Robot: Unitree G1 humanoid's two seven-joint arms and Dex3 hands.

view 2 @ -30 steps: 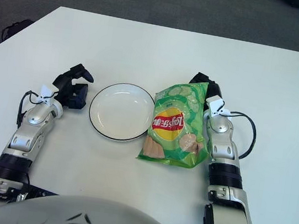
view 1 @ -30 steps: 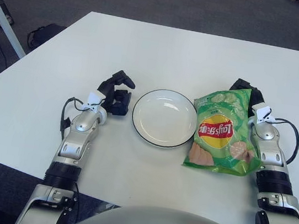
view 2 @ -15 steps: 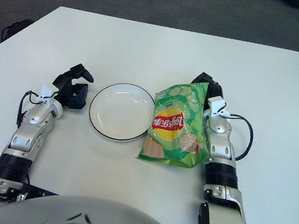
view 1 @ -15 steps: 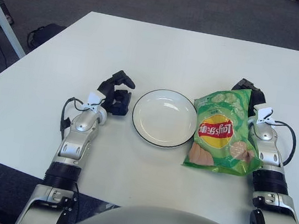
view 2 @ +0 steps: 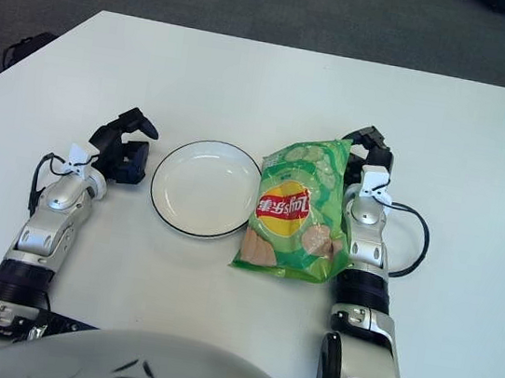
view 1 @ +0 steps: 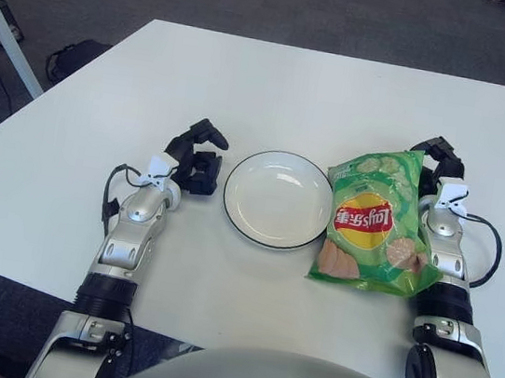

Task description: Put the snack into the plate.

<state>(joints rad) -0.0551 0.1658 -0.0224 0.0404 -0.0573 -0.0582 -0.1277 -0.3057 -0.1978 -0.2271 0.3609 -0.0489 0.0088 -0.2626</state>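
Observation:
The snack, a green chip bag (view 1: 375, 223) with a red and yellow logo, lies flat on the white table just right of the plate. Its left edge is at the plate's rim. The white plate (view 1: 237, 207) with a dark rim holds nothing. My right hand (view 1: 440, 163) is beside the bag's top right corner, with its dark fingers loosely spread and nothing in them. The right forearm runs along the bag's right edge. My left hand (view 1: 198, 157) shows just left of the plate, fingers relaxed and holding nothing.
The white table (view 1: 322, 95) stretches well beyond the plate and bag. Its front edge is near my body and its left edge slants past my left arm. Grey carpet, a dark bag (view 1: 75, 57) and another table's leg (view 1: 10, 42) show at the left.
My right hand has slid to the right, out from behind the bag's top to beside its top right corner. The bag, the plate and my left hand have stayed put.

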